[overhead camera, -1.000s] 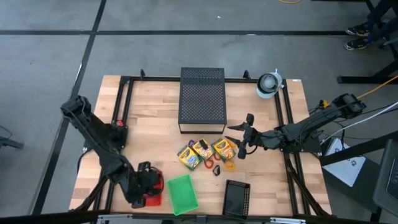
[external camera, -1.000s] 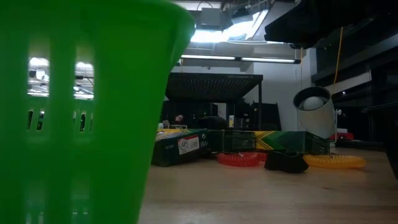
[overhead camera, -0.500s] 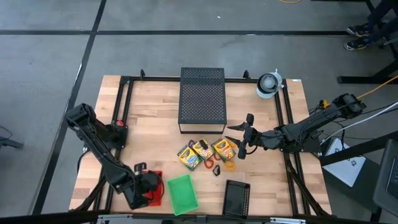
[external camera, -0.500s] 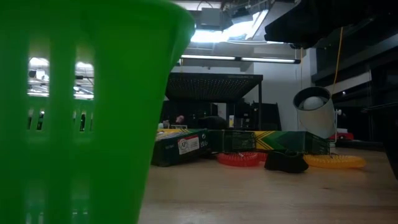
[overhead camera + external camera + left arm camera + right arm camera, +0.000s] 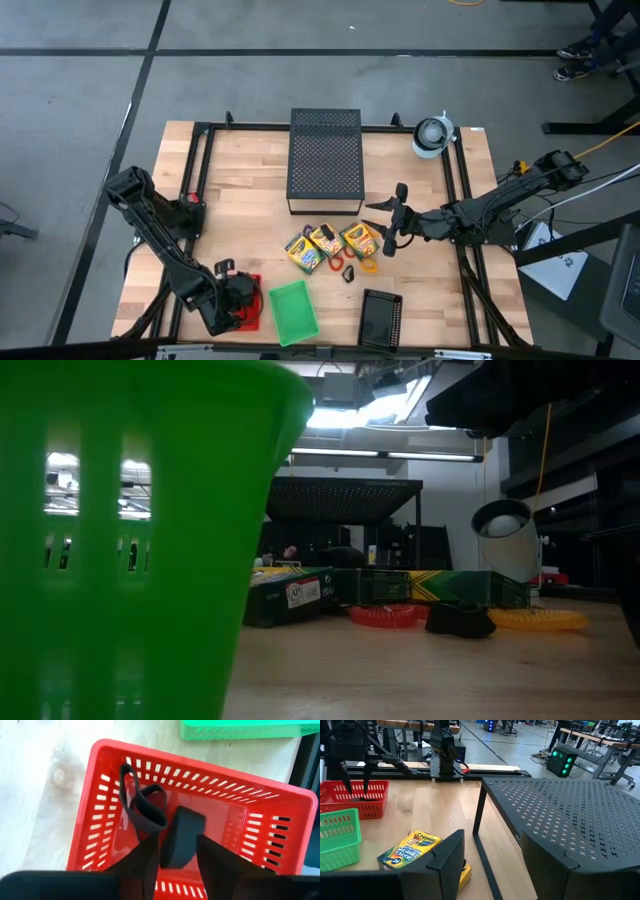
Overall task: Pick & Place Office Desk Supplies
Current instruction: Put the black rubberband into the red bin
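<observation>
Left wrist view: end effector [image 5: 177, 855] over red basket [image 5: 105, 795] (black clip [image 5: 182, 842] inside).

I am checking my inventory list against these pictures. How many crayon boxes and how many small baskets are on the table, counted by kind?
Crayon boxes: 3
Small baskets: 3, namely red basket, green basket, black basket
Total: 6
</observation>
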Motion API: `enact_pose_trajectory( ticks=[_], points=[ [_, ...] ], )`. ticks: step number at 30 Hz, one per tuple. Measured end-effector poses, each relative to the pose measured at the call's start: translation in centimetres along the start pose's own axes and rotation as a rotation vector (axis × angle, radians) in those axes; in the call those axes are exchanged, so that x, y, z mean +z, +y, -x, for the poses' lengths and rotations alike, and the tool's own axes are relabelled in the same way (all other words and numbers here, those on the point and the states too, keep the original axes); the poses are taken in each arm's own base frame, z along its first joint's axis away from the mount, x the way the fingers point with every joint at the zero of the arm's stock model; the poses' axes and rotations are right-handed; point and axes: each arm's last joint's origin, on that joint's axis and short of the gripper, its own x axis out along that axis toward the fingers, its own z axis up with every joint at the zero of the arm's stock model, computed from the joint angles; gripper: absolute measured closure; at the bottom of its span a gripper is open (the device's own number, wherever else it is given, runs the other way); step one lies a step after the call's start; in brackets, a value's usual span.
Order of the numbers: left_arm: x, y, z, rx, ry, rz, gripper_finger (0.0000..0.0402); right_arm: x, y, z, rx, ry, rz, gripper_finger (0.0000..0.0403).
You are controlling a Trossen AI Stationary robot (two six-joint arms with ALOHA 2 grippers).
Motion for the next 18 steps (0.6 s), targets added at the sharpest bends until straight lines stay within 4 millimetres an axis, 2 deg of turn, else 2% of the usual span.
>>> enact_pose_trajectory(
  ticks=[5,10,14,18],
  points=[
    [0.1,0.0,0.2,-0.004,-0.016,-0.045,0.0255,0.0,0.0,0.0,0.000,0.000,-0.001,0.0207],
    [1.2,0.6,1.3,0.037,-0.159,-0.135,0.0257,0.0,0.0,0.0,0.000,0.000,-0.003,0.0207],
    [3.2,1.9,1.4,0.120,-0.215,-0.222,0.0265,0.0,0.0,0.0,0.000,0.000,-0.003,0.0207],
    [6.2,4.3,0.6,0.238,-0.208,-0.302,0.0267,0.0,-0.1,0.0,-0.004,0.000,-0.004,0.0207]
  ],
)
